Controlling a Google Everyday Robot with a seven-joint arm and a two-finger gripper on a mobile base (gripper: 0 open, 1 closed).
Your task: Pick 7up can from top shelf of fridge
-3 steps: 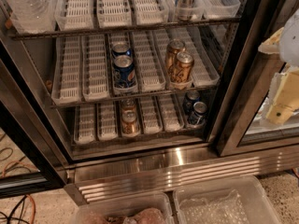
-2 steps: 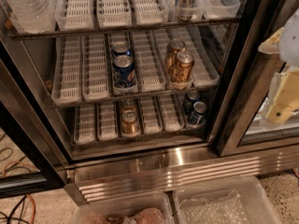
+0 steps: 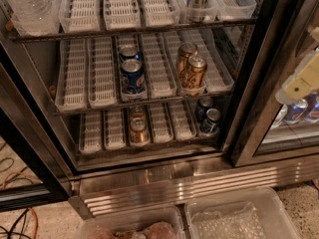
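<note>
The fridge point(image 3: 164, 183) stands open in front of me, with dark frames and a ribbed steel base. The 7up can point(image 3: 199, 2), silvery-grey with dark greenish bands, stands upright in a white lane tray on the top shelf point(image 3: 129, 30), right of centre; its top is cut off by the frame edge. The other lanes of that shelf that show hold no cans. My gripper point(image 3: 300, 79), a pale white and yellowish shape, hangs at the far right in front of the closed right door, well right of and below the can.
Two blue cans point(image 3: 132, 75) and two gold-brown cans point(image 3: 193, 71) sit on the middle rack. Two gold-brown cans point(image 3: 138, 130) and dark cans point(image 3: 210, 120) sit on the bottom rack. Clear bottles point(image 3: 31, 5) stand top left. A dark door post point(image 3: 259, 83) stands between gripper and shelves. Plastic bins point(image 3: 234, 218) lie below.
</note>
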